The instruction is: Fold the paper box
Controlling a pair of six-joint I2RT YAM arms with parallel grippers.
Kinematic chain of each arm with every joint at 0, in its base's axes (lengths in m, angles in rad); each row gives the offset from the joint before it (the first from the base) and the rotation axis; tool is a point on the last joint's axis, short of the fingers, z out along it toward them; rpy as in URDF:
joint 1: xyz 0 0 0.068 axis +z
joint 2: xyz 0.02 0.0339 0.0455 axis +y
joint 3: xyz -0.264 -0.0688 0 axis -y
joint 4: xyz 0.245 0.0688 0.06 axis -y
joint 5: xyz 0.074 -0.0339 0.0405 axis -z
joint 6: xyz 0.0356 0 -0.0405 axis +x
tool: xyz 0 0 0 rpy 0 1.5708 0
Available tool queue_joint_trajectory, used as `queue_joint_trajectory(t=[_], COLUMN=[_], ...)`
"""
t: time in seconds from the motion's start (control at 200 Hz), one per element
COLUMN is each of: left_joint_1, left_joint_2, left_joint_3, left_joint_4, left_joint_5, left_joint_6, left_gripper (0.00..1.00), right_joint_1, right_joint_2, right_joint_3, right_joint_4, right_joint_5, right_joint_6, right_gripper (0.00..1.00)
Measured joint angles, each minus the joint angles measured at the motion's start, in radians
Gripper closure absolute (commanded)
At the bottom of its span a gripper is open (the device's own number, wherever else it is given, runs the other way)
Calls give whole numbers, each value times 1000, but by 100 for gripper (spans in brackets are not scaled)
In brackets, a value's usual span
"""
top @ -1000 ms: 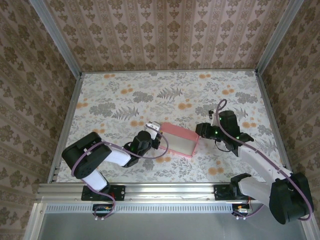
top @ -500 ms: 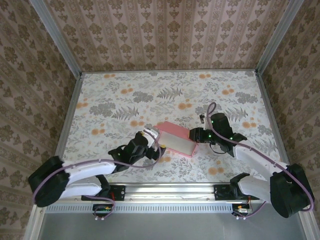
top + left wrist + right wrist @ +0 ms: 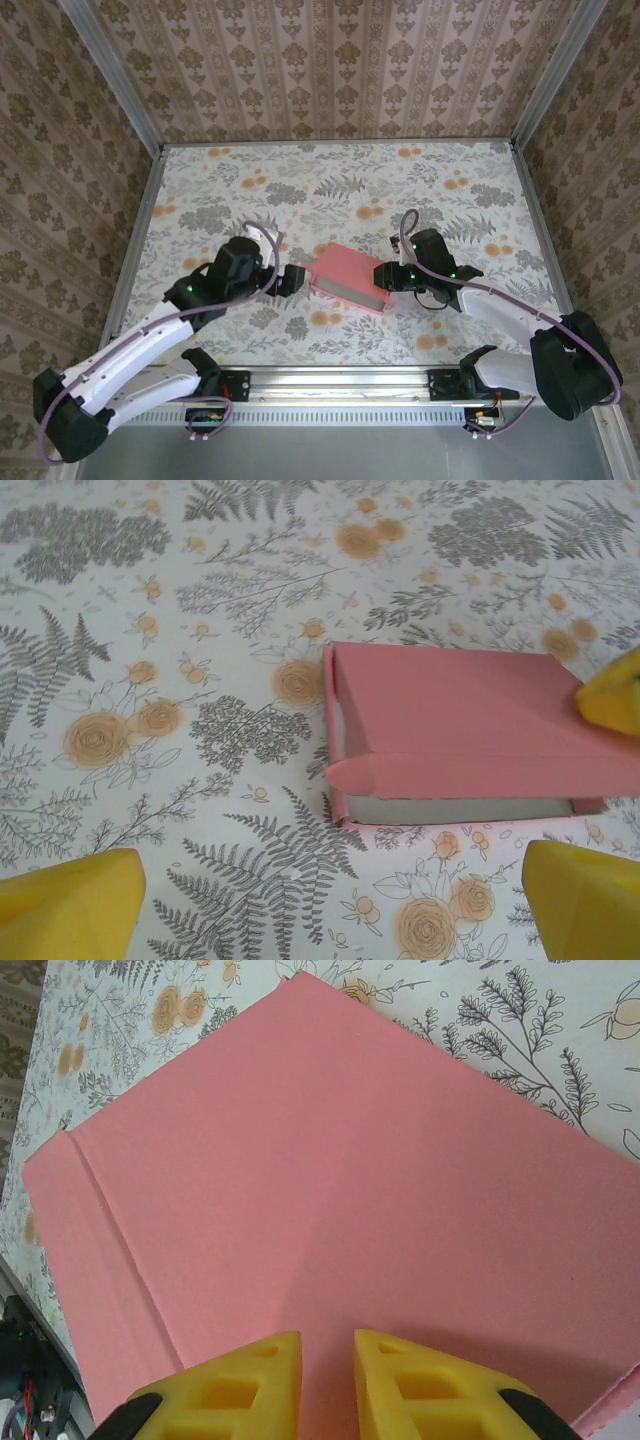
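While right jaws, nearly together, overlook the paper box, spread left jaws face its pale side.

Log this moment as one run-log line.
paper box: lid partly down, on table | left gripper: open, apart from box | right gripper: nearly shut, at box's right end

Bright even light, soft shadows, sharp focus.

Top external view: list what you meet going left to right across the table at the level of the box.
left gripper → paper box → right gripper
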Motion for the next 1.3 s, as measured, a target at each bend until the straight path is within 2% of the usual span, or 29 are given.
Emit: queue_joint_trajectory(t=[0.165,0.34,0.53,0.88,1.145,1.3], left_joint_1=[65,66,66,66,66,66], left_joint_2=[176,330,447,564,635,672], left_joint_3=[68,96,150,220,230,253], left_joint_4=[-28,-24,-15,-5,22,40], left_joint_5=[119,184,237,293,341,378], left_joint_6=[5,13,15,48,67,68], left_gripper=[9,16,19,25,45,49], right_joint_1=[2,3,5,6,8,8], right_joint_2=[0,0,0,0,0,0], right_joint_3=[0,0,0,-4,-11,-21], right_joint_4=[0,-1,-1,0,0,0], right_joint_5=[7,14,18,19,25,25], right_joint_6=[0,-3,-3,-3,-3,-3], right_gripper=[77,78,78,78,78,78])
